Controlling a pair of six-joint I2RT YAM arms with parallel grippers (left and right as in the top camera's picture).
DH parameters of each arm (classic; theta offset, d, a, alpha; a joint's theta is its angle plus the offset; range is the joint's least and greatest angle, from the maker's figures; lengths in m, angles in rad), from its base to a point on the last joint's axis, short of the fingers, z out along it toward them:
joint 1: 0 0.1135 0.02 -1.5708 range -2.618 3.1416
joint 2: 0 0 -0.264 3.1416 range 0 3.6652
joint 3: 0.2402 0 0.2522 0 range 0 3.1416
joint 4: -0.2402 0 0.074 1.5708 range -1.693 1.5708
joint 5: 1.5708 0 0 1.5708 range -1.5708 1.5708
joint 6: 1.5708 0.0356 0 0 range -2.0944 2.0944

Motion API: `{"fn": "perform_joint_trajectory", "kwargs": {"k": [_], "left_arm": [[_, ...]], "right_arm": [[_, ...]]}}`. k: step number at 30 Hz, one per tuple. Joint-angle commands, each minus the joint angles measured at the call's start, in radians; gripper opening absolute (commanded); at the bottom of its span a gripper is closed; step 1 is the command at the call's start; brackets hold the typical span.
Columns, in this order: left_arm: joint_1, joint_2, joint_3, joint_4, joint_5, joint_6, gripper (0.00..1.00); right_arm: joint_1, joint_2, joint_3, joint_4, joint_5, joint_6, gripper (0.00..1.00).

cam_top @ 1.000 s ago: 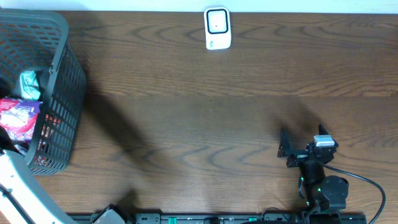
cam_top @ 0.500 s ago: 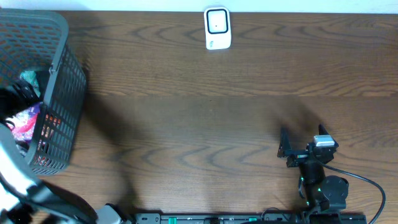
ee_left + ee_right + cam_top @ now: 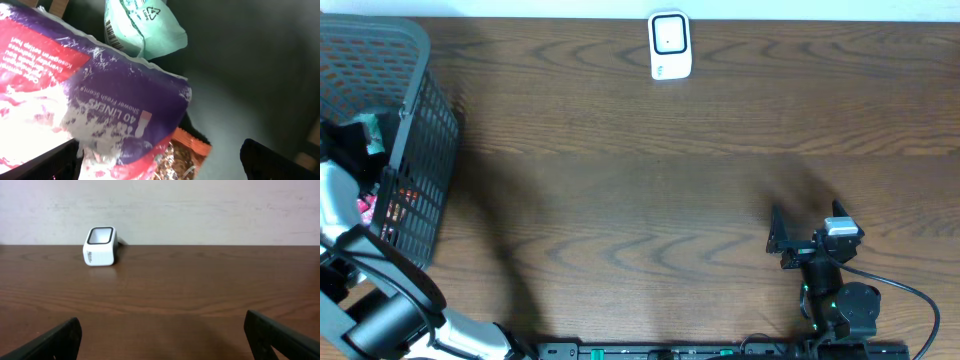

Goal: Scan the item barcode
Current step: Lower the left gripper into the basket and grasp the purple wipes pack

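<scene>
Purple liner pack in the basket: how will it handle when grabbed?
Likely floppy: the purple pack has wrinkled, puckered film. Probably slippery, since that film shines with glare. Probably light for its size: its print says 40 liners.

1 basket point(image 3: 420, 130), 1 scanner point(image 3: 670, 45), 3 packets point(image 3: 125, 100)

Your overhead view is evenly lit and sharp, with soft, broad shadows on the table point(image 3: 650, 150) right of the basket point(image 3: 420, 130). Your left wrist view is dim, and the purple packet point(image 3: 125, 105) blows out white at left (close, slightly blurred). Your right wrist view is bright and clear.
</scene>
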State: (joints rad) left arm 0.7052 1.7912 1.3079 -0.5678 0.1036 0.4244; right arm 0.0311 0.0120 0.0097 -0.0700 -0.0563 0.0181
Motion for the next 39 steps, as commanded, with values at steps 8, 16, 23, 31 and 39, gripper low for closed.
{"fn": "perform_joint_trajectory", "kwargs": {"k": [8, 16, 23, 31, 39], "left_arm": [[-0.026, 0.094, 0.005, 0.018, -0.279, 0.023, 1.00], [-0.026, 0.157, 0.005, 0.011, -0.293, 0.012, 0.75], [-0.026, 0.183, 0.005, 0.003, -0.292, -0.002, 0.51], [-0.028, 0.173, 0.005, 0.002, -0.292, -0.076, 0.07], [-0.057, -0.042, 0.007, 0.039, -0.242, -0.228, 0.07]], "right_arm": [[-0.008, -0.006, -0.004, -0.001, -0.006, 0.014, 0.99], [-0.008, -0.006, -0.004, -0.001, -0.006, 0.014, 0.99], [-0.008, -0.006, -0.004, -0.001, -0.006, 0.014, 0.99], [-0.008, -0.006, -0.004, -0.001, -0.006, 0.014, 0.99], [-0.008, -0.006, -0.004, -0.001, -0.006, 0.014, 0.99]]}}
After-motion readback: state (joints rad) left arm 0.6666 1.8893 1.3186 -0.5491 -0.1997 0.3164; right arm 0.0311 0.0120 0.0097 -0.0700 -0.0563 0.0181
